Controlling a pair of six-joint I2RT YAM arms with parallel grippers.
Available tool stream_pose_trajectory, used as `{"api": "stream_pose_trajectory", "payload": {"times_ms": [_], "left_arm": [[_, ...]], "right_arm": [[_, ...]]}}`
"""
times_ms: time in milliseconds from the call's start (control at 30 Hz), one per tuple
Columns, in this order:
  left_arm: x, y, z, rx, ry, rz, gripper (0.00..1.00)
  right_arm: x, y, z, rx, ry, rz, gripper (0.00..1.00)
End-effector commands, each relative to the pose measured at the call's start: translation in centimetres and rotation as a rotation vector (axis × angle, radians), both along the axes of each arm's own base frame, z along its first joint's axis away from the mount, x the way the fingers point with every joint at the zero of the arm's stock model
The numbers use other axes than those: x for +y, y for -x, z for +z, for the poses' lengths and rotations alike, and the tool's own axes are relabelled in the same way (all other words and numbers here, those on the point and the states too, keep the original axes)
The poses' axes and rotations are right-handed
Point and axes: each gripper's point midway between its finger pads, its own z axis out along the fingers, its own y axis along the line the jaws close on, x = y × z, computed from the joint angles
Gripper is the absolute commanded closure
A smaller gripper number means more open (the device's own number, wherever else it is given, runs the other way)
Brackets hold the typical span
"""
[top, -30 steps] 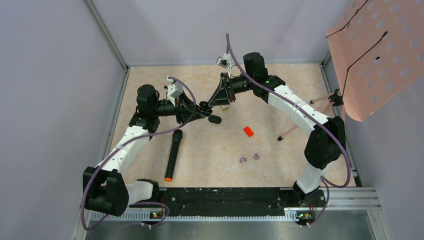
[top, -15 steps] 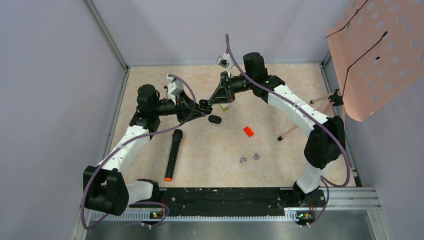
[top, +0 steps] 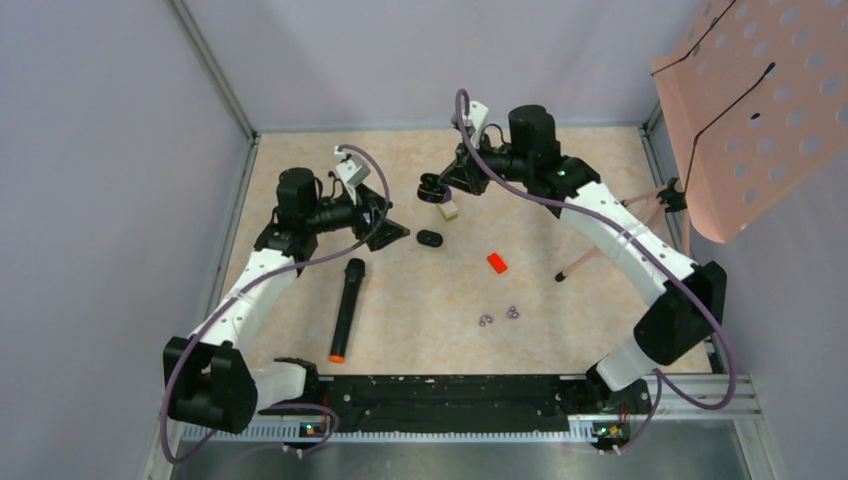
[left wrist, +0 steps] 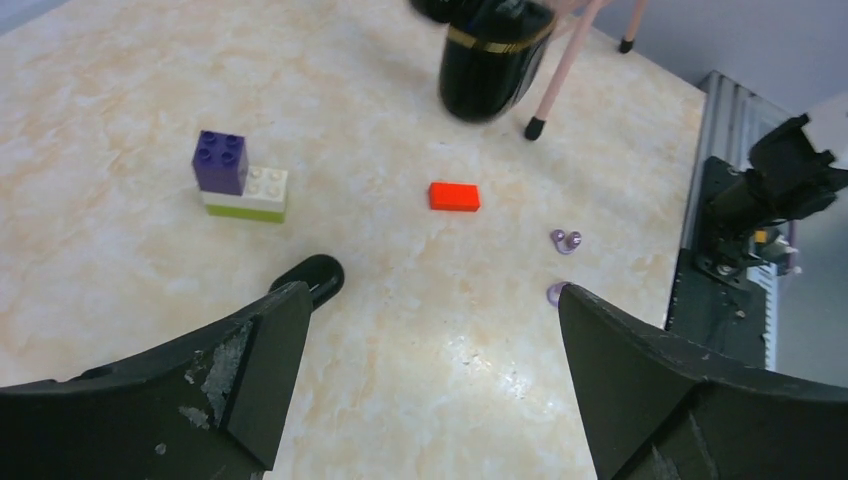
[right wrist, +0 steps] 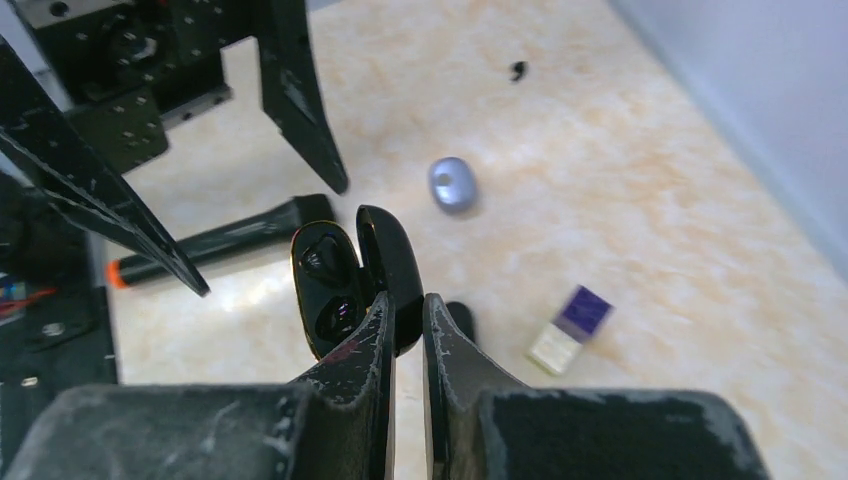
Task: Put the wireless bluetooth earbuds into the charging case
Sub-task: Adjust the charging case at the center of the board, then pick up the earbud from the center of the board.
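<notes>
The black charging case [top: 428,188] hangs open above the table, with my right gripper [top: 441,184] shut on it. In the right wrist view the case [right wrist: 335,285] shows two glossy sockets, and its lid runs between the fingers of my right gripper [right wrist: 405,305]. The left wrist view has the case [left wrist: 495,55] at the top. My left gripper [top: 388,228] stands open and empty to its left [left wrist: 430,295]. A black oval object [top: 430,238] lies on the table [left wrist: 318,277]. A tiny curled black piece [right wrist: 517,70] lies farther off.
A black microphone [top: 345,308] with an orange end lies at front left. A purple, white and green brick stack [top: 448,210], a red brick [top: 497,263] and purple rings [top: 487,320] are mid-table. A pink perforated board on a stand [top: 740,100] is at the right. A grey-blue oval [right wrist: 453,185] lies near the left fingers.
My left gripper has opened and let go of the case, drawing back to the left. The right arm has carried the case up and toward the back right.
</notes>
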Motion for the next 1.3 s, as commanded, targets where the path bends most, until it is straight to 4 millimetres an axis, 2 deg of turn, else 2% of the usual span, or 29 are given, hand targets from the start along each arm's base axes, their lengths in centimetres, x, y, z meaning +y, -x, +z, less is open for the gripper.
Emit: {"api": "stream_pose_trajectory", "payload": {"times_ms": [0,100,133,200,267,300,333,400,467,567,733,867,967,1000,1033,1267], "left_arm": [[2.4,-2.2,0.9,-0.062,-0.097,0.192,0.01],[7.3,-7.9,-0.8,-0.008,-0.217,0.578,0.01],[9.0,-9.5,-2.4,0.043,-0.284,0.683,0.03],[11.7,-12.5,-4.1,0.132,-0.356,0.849,0.1],[13.7,-15.3,-5.1,0.195,-0.368,0.958,0.26],[15.0,-17.1,-5.2,0.216,-0.368,1.039,0.29],[16.0,-18.1,-6.6,0.264,-0.383,1.092,0.3],[17.5,-21.1,-6.6,0.278,-0.38,1.172,0.35],[18.7,-23.3,-7.6,0.289,-0.386,1.231,0.47],[20.7,-26.1,-9.3,0.297,-0.406,1.304,0.49],[22.7,-28.6,-12.9,0.32,-0.436,1.332,0.47],[22.3,-29.8,-15.2,0.358,-0.406,1.288,0.52],[22.4,-31.1,-14.8,0.332,-0.399,1.291,0.57],[24.1,-31.4,-14.9,0.343,-0.39,1.322,0.58],[24.5,-31.6,-15.0,0.345,-0.387,1.328,0.59],[24.1,-32.4,-18.1,0.396,-0.426,1.223,0.6]], "right_arm": [[-3.1,-2.0,3.2,-0.278,0.048,-0.177,1.0],[-4.3,-2.5,2.5,-0.325,0.093,-0.231,1.0],[-4.7,-2.6,2.2,-0.328,0.108,-0.243,1.0],[-5.1,-2.3,1.6,-0.323,0.119,-0.25,1.0],[-5.3,-1.8,1.2,-0.317,0.122,-0.245,1.0],[-5.4,-1.6,0.9,-0.312,0.125,-0.241,1.0],[-5.5,-1.5,0.7,-0.307,0.129,-0.24,1.0],[-5.7,-1.3,0.2,-0.298,0.138,-0.242,1.0],[-5.9,-1.3,-0.2,-0.29,0.143,-0.246,1.0],[-6.3,-1.4,-0.7,-0.277,0.151,-0.256,1.0],[-6.8,-1.8,-1.4,-0.253,0.17,-0.27,1.0],[-7.0,-2.2,-1.9,-0.237,0.186,-0.28,1.0],[-7.0,-2.4,-2.3,-0.217,0.192,-0.284,1.0],[-6.9,-2.5,-2.3,-0.212,0.191,-0.285,1.0],[-6.8,-2.6,-2.4,-0.207,0.193,-0.284,1.0],[-6.4,-3.6,-2.5,-0.205,0.199,-0.287,1.0]]}}
